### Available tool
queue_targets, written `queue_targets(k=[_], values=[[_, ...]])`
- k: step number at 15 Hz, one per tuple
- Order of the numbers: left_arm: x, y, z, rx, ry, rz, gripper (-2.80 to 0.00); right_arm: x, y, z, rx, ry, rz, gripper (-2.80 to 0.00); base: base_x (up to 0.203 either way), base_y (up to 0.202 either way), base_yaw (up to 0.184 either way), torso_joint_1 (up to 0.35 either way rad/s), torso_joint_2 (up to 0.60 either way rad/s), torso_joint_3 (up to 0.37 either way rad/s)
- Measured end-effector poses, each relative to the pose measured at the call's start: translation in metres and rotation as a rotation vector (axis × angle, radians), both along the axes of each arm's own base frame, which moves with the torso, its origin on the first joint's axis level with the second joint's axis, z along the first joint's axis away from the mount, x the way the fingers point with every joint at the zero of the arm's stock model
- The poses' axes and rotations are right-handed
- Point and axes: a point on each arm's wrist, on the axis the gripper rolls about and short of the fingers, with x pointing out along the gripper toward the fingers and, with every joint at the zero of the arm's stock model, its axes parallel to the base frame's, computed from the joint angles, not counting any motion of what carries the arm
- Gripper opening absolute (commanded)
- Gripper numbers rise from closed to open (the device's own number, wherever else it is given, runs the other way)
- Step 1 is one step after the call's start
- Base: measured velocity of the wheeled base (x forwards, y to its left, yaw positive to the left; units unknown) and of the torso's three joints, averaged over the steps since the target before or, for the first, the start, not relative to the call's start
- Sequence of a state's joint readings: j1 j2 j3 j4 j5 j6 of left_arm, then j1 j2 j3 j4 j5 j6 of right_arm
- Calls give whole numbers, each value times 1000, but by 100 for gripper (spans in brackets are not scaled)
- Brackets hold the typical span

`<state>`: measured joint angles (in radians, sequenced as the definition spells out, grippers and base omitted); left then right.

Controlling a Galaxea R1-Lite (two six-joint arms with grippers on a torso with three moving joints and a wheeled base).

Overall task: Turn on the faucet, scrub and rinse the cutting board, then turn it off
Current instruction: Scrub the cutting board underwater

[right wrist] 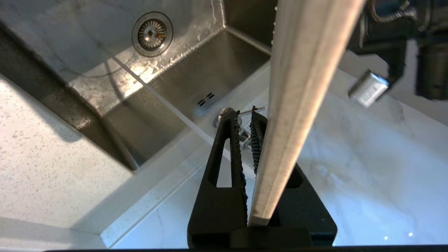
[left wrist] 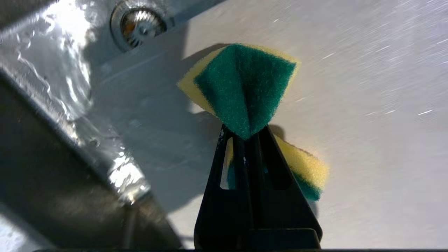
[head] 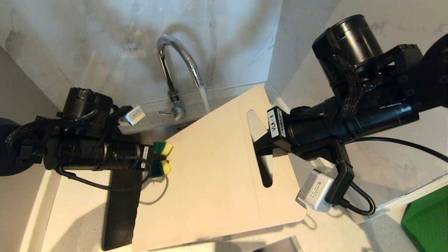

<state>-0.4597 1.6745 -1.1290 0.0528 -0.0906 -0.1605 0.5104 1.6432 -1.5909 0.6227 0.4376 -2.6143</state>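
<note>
Cream plastic board (head: 217, 168) held up over the sink (right wrist: 196, 70), close under the faucet (head: 178, 66). Water already running from the spout, falling past the board's far edge into the sink. Scrubbing step, most likely. Next: press the sponge (left wrist: 245, 84) on the board and rub all over, then rinse, then push the lever (head: 168, 112) back.

Left claw (left wrist: 245, 134) squeezed tight on the green and yellow sponge, folded in two, right by the board's left edge. Right claw (right wrist: 245, 126) clamped on the board at its slot, holding it tilted above the desk (head: 73, 224).
</note>
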Motion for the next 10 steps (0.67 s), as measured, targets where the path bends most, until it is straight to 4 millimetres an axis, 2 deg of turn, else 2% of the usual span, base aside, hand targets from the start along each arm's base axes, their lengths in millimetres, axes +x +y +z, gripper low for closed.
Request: queue_targets(k=[6, 10], values=[[8, 47, -28, 26, 85, 36, -280, 1, 1, -2, 26, -12, -11, -280, 0, 0, 0, 0, 0, 0], [13, 87, -38, 10, 113, 65, -280, 0, 0, 0, 30, -18, -10, -280, 0, 0, 0, 0, 0, 0]])
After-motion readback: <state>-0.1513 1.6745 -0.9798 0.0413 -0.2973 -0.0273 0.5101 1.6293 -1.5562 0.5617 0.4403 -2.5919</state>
